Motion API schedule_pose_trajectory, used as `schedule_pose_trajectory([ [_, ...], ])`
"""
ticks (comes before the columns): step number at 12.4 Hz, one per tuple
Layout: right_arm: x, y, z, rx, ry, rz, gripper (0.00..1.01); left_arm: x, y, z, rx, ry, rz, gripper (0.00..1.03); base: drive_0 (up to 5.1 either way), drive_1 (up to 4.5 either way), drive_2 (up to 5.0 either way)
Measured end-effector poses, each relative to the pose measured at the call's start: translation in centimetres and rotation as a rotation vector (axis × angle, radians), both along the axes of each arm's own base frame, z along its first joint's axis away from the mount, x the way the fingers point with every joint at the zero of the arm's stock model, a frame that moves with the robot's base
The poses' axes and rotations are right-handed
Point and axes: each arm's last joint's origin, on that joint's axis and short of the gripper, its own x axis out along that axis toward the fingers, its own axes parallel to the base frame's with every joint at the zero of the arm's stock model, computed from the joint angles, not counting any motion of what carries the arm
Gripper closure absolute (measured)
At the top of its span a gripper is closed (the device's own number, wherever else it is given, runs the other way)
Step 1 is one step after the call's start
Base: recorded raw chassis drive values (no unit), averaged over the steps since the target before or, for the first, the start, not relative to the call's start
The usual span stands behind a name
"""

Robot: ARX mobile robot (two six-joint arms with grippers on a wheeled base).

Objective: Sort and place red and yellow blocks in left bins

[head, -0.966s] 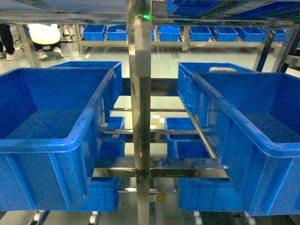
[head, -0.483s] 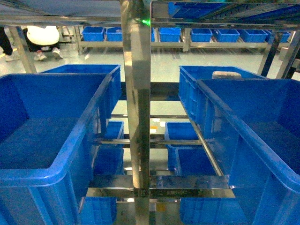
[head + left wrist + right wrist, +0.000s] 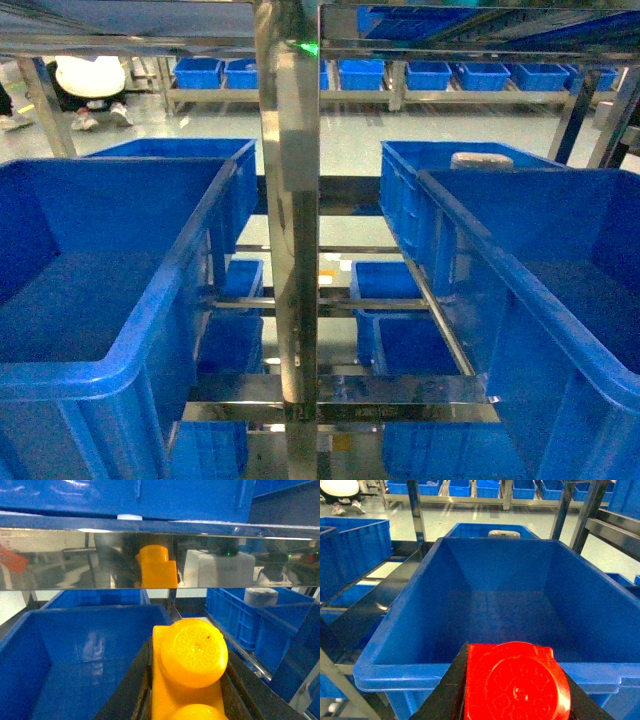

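In the left wrist view the orange-yellow block, its round studs facing the camera, sits clamped between the black fingers of my left gripper. It hangs over the near end of a deep blue bin under a steel shelf beam that mirrors the block. In the right wrist view my right gripper is shut on the red block, just before the near rim of a large blue bin. The head view shows a left bin and a right bin but neither gripper.
A steel rack post stands between the two front bins. More blue bins sit behind and on lower shelves. A white object lies in the bin behind the right one. A steel bar runs left of the right bin.
The head view has moved closer to the rack: both front bins now look larger and lower in frame. Little differs from half a second ago.
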Motion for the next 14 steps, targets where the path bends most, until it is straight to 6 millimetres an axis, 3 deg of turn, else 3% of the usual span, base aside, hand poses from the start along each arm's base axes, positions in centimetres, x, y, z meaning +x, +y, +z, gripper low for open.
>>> schedule_pose_trajectory([
  [10,0.0,-0.1,-0.1,-0.002,0.006,0.001,0.74,-0.1,0.0,-0.1,0.001,-0.008,-0.013,0.76,0.0,0.00,0.0],
  [12,1.1,-0.6,-0.3,-0.006,0.036,-0.010,0.74,-0.1,0.0,-0.1,0.001,-0.008,-0.013,0.76,0.0,0.00,0.0],
  [14,3.1,-1.2,0.8,-0.020,0.012,-0.009,0.74,-0.1,-0.1,-0.1,0.001,-0.008,-0.013,0.76,0.0,0.00,0.0],
])
